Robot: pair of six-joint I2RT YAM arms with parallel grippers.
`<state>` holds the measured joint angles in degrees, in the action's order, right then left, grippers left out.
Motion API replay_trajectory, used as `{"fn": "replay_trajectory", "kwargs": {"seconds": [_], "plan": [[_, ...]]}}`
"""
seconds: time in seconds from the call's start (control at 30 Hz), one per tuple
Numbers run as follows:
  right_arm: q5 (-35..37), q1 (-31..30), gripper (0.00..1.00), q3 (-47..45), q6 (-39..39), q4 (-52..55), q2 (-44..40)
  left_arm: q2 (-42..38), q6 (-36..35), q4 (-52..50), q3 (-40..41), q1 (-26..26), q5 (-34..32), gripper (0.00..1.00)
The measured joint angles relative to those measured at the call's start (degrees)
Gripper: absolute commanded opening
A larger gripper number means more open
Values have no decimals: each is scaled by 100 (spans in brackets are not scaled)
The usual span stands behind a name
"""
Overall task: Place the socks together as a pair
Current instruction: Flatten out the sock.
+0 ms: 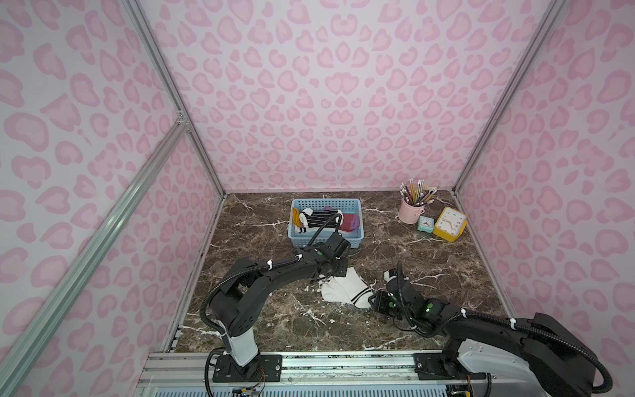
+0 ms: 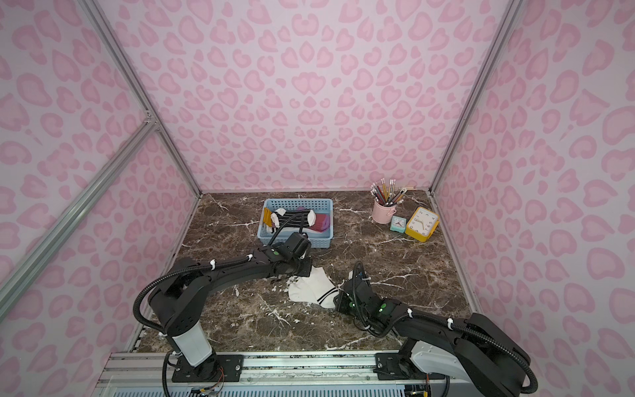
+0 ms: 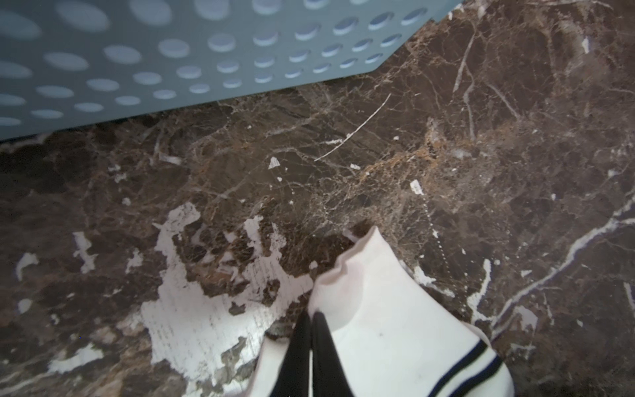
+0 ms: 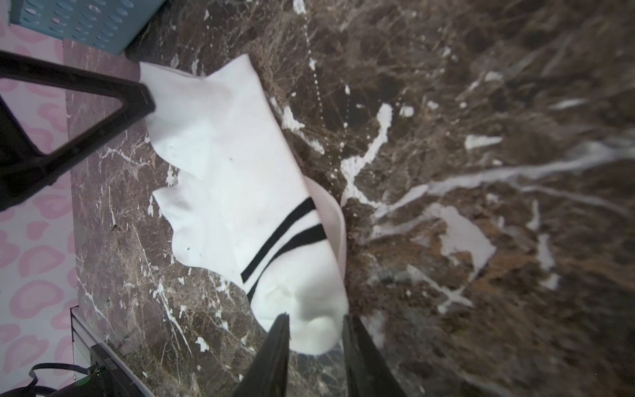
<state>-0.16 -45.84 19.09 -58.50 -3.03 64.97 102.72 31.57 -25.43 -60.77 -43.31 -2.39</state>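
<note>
Left wrist view: left gripper (image 3: 311, 319) clamped on white sock (image 3: 388, 326) edge. Sock lies flat on table (image 1: 281, 319), near basket (image 1: 297, 239). Right gripper (image 4: 316, 319) straddles banded end, touching fabric; grip uncertain.

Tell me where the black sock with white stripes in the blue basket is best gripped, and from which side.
Probably the middle of the black striped sock, coming straight down from above. It lies stretched out on top of the other socks, so its middle is bare, and the walls of the blue basket would block a sideways approach.
</note>
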Motion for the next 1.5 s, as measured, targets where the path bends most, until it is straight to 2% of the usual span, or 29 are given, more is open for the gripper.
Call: {"fn": "replay_trajectory", "kwargs": {"seconds": [0.2,0.27,0.5,0.67,0.8,1.0,1.13,1.3,1.5], "plan": [[46,76,35,0,2,-33,111,-76,2,0,22,0,2,3],[44,98,32,0,2,-66,181,-114,2,0,24,0,7,3],[-22,103,0,184,55,-155,369,-387,44,-15,28,0,50,3],[-55,103,0,308,140,-59,153,-772,160,-107,107,-4,66,3],[-55,103,0,505,269,101,-151,-1403,348,-142,431,-9,52,3],[-122,356,0,522,586,310,-496,-2253,874,-44,1314,-68,-181,3],[-299,564,0,525,872,487,-579,-2686,1379,142,1989,-334,-291,3],[-680,645,0,763,1257,640,-280,-2839,1847,339,2170,-717,-708,3],[-975,673,0,1274,1668,723,369,-2949,2302,570,2573,-844,-1163,3]]}}
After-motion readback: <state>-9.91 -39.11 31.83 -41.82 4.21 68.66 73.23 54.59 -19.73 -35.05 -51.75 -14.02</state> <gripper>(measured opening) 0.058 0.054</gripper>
